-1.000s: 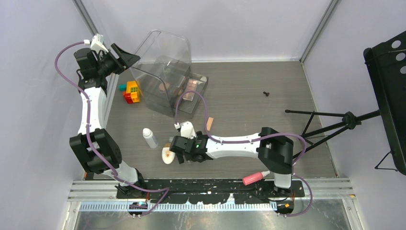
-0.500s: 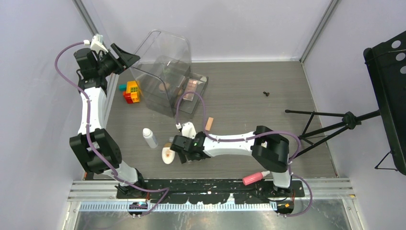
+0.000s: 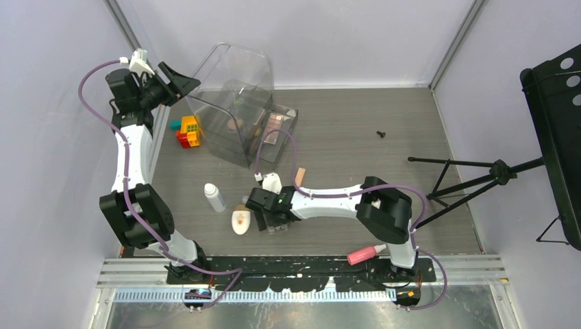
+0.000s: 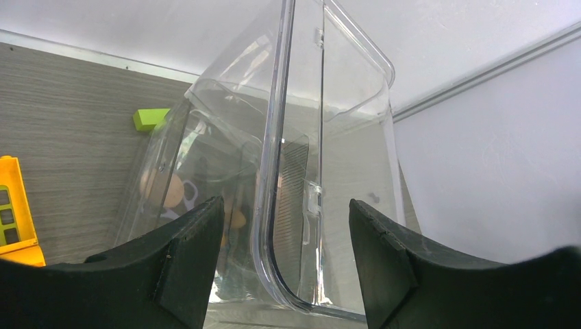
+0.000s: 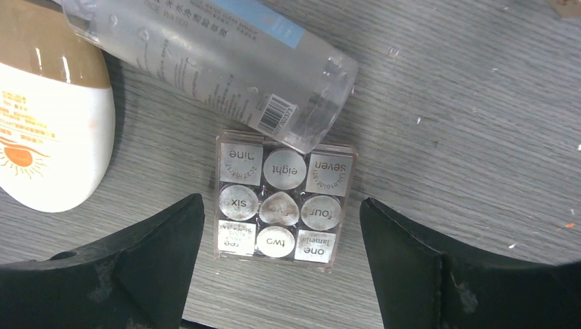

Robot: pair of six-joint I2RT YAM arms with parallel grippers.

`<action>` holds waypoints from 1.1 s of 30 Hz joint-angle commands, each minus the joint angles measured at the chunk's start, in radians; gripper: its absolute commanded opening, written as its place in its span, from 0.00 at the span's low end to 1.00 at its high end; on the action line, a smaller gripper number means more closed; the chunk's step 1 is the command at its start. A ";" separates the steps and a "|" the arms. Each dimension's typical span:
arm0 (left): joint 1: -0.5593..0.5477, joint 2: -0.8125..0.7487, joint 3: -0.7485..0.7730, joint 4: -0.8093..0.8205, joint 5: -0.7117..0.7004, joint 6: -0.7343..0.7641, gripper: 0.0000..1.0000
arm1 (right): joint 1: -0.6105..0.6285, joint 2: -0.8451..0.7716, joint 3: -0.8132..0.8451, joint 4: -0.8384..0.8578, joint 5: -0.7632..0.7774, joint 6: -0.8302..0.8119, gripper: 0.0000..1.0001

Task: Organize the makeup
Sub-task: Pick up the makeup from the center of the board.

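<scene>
My right gripper (image 5: 279,229) is open and hovers low over a small clear square-pan palette (image 5: 281,202) lying on the table, one finger on each side of it and apart from it. A clear bottle (image 5: 212,62) lies with its end on the palette's far edge. A white oval bottle with a tan cap (image 5: 48,137) lies to the left; it also shows in the top view (image 3: 239,221). My left gripper (image 4: 284,212) is open at the far left (image 3: 179,81), its jaws astride the raised lid edge of the clear case (image 4: 274,171) without touching it. Peach sponges (image 4: 161,188) show inside the case.
A white bottle (image 3: 214,197) lies left of my right gripper, a peach sponge (image 3: 300,177) beyond it and a pink bottle (image 3: 366,254) by the right arm's base. A second palette (image 3: 277,120) lies in the case's tray. Toy bricks (image 3: 187,130) sit left of the case. A tripod (image 3: 479,171) stands to the right.
My right arm has lowered slightly over the palette. The left arm has not moved.
</scene>
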 commanded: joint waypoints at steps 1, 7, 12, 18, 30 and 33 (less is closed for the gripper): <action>0.005 -0.009 -0.002 0.056 0.035 -0.009 0.68 | 0.001 0.017 -0.004 0.009 -0.015 0.025 0.88; 0.004 -0.012 -0.003 0.057 0.037 -0.011 0.68 | 0.000 0.038 0.004 -0.004 -0.002 0.029 0.77; 0.005 -0.012 -0.006 0.062 0.037 -0.014 0.68 | 0.002 0.049 0.042 -0.075 0.058 0.013 0.67; 0.005 -0.018 -0.008 0.063 0.037 -0.011 0.68 | 0.000 -0.026 0.014 -0.065 0.093 0.021 0.52; 0.003 -0.009 -0.005 0.071 0.037 -0.016 0.68 | -0.157 -0.245 -0.037 -0.078 0.035 -0.033 0.50; 0.009 -0.006 0.005 0.048 0.035 0.002 0.68 | -0.241 -0.276 -0.015 -0.077 0.020 -0.073 0.50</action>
